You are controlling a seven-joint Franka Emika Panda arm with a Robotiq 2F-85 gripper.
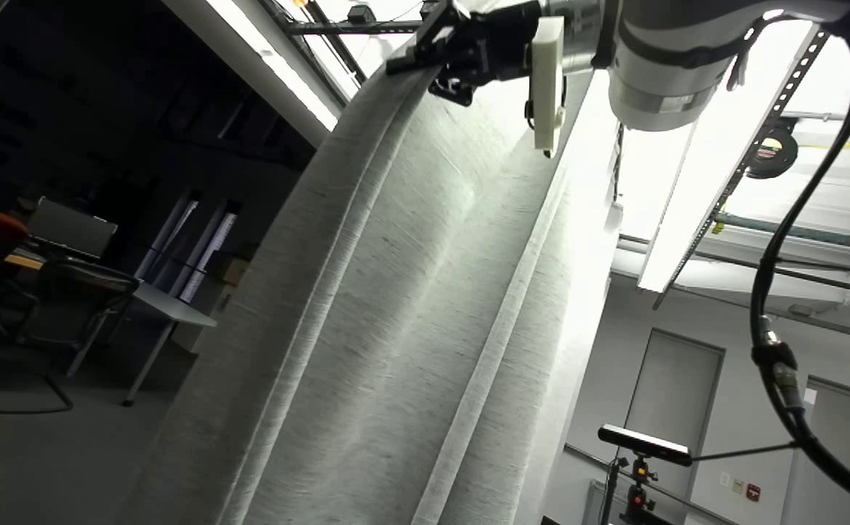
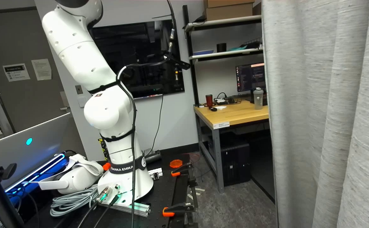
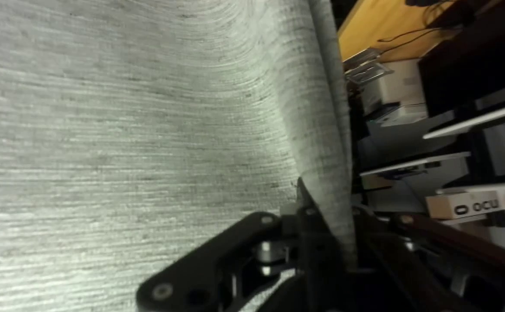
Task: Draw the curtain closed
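Hand (image 3: 332,212) pinches curtain (image 3: 148,138); wrist view adds lettered box (image 3: 469,206).

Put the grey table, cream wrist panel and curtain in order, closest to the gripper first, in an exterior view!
1. Curtain: pinched in the gripper.
2. Cream wrist panel: just right of it.
3. Grey table: far off, lower left.
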